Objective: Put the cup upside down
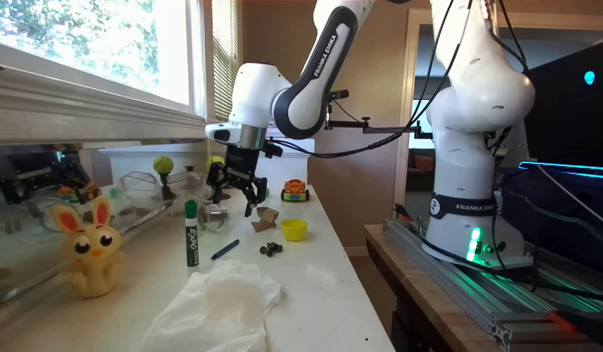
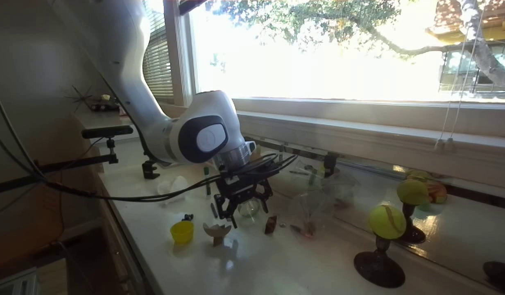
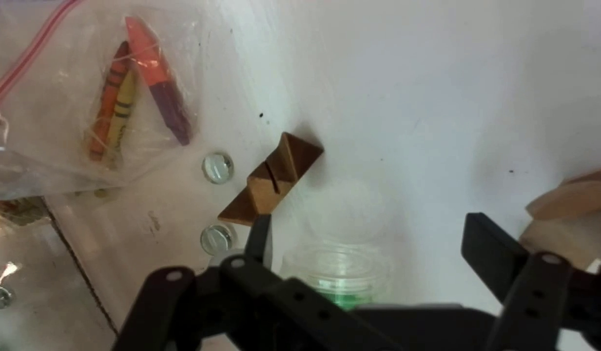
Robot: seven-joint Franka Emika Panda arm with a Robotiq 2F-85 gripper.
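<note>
Exterior view, bright yellow cup point(image 1: 294, 231), upright, mouth upward

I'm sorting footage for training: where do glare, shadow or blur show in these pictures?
In both exterior views, the window is washed out to near white in places, though the yellow cup shows clearly; in the wrist view, the fingers look dark and slightly soft, small glints dot the plastic bag, and a soft shadow lies beside the brown piece.
</note>
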